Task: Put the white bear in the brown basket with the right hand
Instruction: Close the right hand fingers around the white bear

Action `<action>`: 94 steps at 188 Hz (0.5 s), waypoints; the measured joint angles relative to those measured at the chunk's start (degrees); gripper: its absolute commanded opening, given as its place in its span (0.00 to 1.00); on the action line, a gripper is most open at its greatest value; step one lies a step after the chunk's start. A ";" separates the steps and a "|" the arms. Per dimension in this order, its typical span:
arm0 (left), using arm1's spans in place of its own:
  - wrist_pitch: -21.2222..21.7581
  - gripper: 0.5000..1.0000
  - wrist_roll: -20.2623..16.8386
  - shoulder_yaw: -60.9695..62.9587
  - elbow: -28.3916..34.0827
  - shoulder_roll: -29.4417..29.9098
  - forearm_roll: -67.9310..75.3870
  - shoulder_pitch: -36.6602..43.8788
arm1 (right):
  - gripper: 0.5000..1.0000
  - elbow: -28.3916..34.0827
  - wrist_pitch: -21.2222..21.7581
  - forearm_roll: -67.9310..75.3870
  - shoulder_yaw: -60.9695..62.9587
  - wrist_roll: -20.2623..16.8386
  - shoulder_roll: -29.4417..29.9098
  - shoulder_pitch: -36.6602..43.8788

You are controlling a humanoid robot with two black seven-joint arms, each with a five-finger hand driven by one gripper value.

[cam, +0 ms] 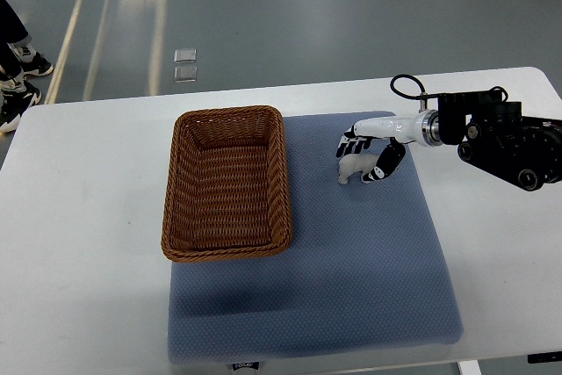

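Observation:
A small white bear (353,167) lies on the blue-grey mat (351,270), to the right of the brown wicker basket (226,183). My right hand (369,154) comes in from the right edge and reaches over the bear, its black-and-white fingers (351,140) curled around it from above and from the right. The bear still rests on the mat. The basket holds nothing that I can see. The left arm does not show.
The mat lies on a white table (79,243). The basket stands on the mat's left part, overhanging onto the table. A person's feet in dark shoes (19,85) show at the far left on the floor.

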 measured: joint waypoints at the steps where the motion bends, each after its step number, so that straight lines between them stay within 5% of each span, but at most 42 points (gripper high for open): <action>1: 0.00 1.00 0.00 0.00 0.00 0.00 0.00 0.00 | 0.32 0.00 0.00 0.00 -0.01 0.03 0.00 0.00; 65: 0.00 1.00 0.00 0.00 0.00 0.00 0.01 -0.01 | 0.00 0.03 0.12 0.00 -0.11 1.95 -0.61 0.18; 94: 0.00 1.00 0.01 0.00 0.00 0.00 0.01 0.00 | 0.00 0.09 0.13 -0.65 -0.53 3.86 -0.63 0.21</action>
